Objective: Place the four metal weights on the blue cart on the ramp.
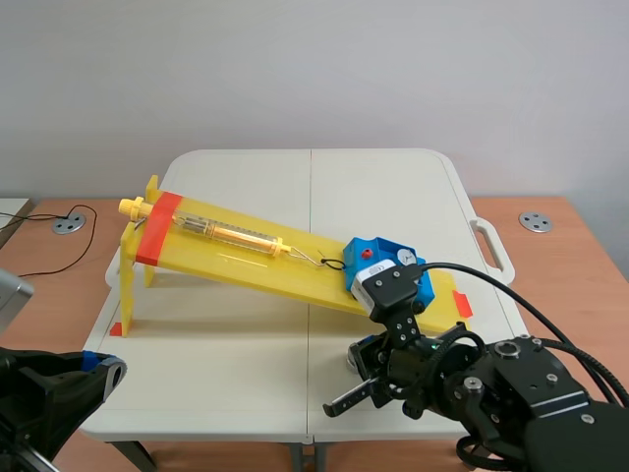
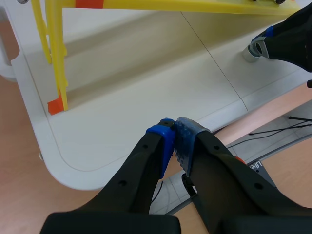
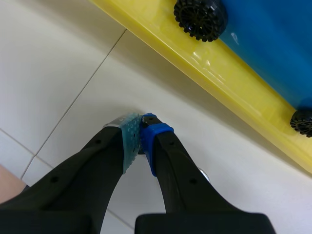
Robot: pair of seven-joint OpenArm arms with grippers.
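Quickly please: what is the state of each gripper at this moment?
Left gripper: closed, holding nothing.
Right gripper: closed on a metal weight.

Yellow plastic ramp (image 1: 246,264) with orange-red tape band (image 1: 157,228). Blue plastic cart (image 1: 383,246), red dot, black toothed wheels (image 3: 201,17). White tabletop (image 1: 226,364). Left tool (image 2: 174,139) and right tool (image 3: 140,131) black, pads (image 2: 163,144) blue, dotted.

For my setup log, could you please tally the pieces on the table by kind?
Yellow ramp: 1
Blue cart: 1
Spring scale: 1
Metal weights in plain view: 2, one on the blue cart, one by the right hand
Total: 5
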